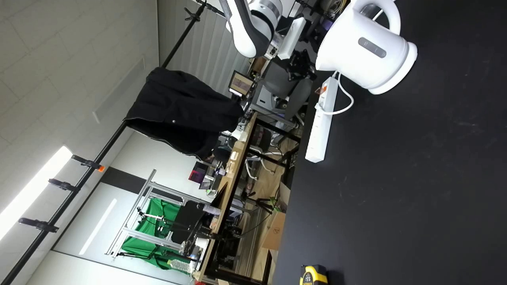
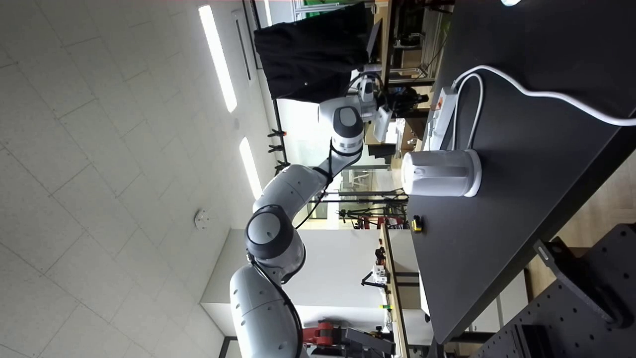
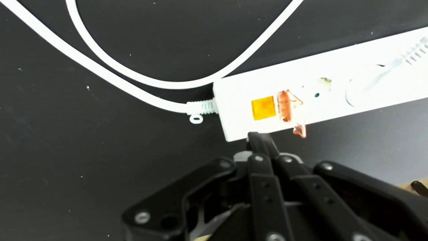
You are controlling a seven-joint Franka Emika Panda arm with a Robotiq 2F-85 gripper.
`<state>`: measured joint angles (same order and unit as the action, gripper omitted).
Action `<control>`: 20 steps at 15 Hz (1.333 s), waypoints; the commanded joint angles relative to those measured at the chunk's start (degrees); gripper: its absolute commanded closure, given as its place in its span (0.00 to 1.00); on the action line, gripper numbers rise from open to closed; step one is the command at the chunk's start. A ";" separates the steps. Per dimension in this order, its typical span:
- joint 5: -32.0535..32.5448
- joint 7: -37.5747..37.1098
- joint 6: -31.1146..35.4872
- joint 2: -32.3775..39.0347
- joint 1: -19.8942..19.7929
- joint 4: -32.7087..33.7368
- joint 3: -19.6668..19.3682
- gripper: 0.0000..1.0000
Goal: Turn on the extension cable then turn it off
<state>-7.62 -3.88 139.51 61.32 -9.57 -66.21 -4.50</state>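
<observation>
With fingers (image 3: 265,144) pressed together, hovering near the extension cable (image 3: 326,97). In wrist view, has orange square (image 3: 263,108) left of plug (image 3: 384,74)

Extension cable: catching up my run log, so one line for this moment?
jaws: closed, clear of extension cable | orange switch: no contact, on/off unclear | kettle: upright

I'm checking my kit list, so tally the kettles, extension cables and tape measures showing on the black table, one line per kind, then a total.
Kettle, white: 1
Extension cable, white: 1
Tape measure, yellow and black: 1
Total: 3
</observation>
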 commanded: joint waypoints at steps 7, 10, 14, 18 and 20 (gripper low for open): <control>0.66 0.01 -1.42 1.45 -0.59 2.29 0.34 1.00; 0.34 0.65 -0.42 2.60 -0.79 2.60 0.95 1.00; -0.52 1.74 2.92 3.60 -1.33 2.69 2.52 1.00; -0.37 2.55 4.64 4.42 -1.58 3.09 3.22 1.00; -0.40 2.77 4.88 4.68 -1.81 3.20 3.48 1.00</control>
<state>-7.81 -1.90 144.46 64.48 -10.30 -65.68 -2.05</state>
